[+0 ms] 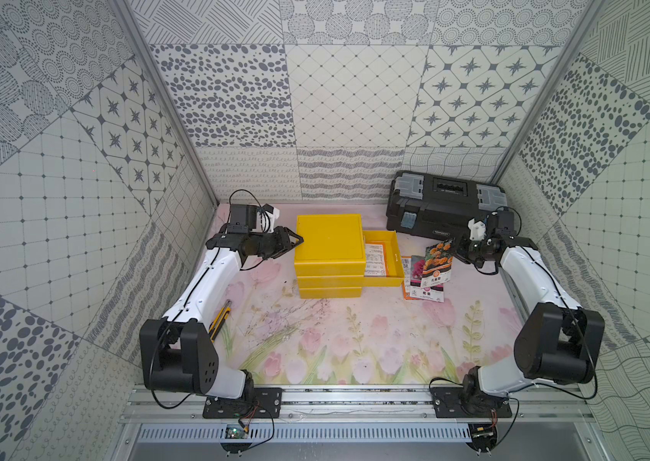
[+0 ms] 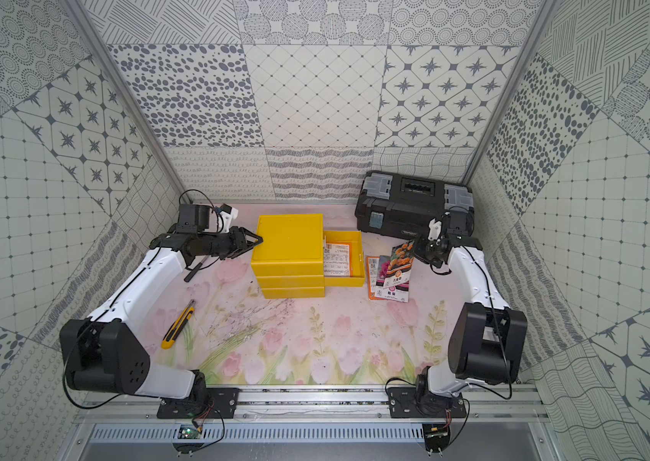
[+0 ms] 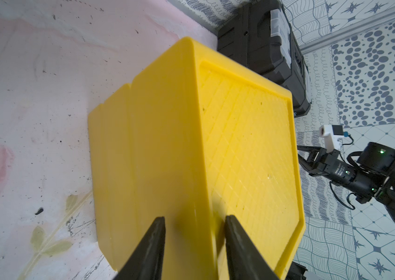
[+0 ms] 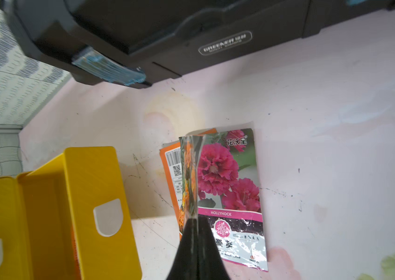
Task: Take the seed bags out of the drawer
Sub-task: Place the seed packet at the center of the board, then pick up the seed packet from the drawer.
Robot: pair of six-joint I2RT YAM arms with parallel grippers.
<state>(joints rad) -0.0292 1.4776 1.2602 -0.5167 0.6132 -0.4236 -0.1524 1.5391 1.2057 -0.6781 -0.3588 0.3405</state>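
Pinching a glossy orange-flowered seed bag (image 1: 439, 257) by its upper edge, the right gripper (image 1: 457, 248) is closed tight on it in both top views. The bag hangs just above two flat bags lying on the floral desk (image 1: 335, 339): a pink hollyhock bag (image 1: 418, 270) over an orange-edged bag (image 1: 406, 263). That pile sits just right of the shallow yellow plastic drawer (image 1: 383, 281), which is pulled out rightward from the yellow three-drawer cube (image 1: 329, 239). At least one label-up bag (image 1: 375, 259) lies flat inside. A black toolbox (image 1: 447, 207) stands far right, and a yellow utility knife (image 2: 177, 325) lies near left, well apart.

Left wrist: the left gripper (image 3: 195, 218) has its jaws partly open astride the cube's top left edge, clamping nothing. Bracing, I'd judge.

Right wrist: the held bag (image 4: 189, 174) shows edge-on, with a thin bite at the right gripper (image 4: 193, 221). The drawer's notched front wall (image 4: 82, 169) is close on the left.

Risks:
- Slick film and a small bite mean the bag could slip or swing into the drawer wall.
- Dropped here, it lands on a glossy pile and may slide off.
- The label-up bag hugs the drawer floor and the walls crowd the tips, so a scrape could drag the drawer or cube if the brace slips.

Room: the desk is open near and right of the pile. The toolbox closes off the far side and the enclosure wall the right.
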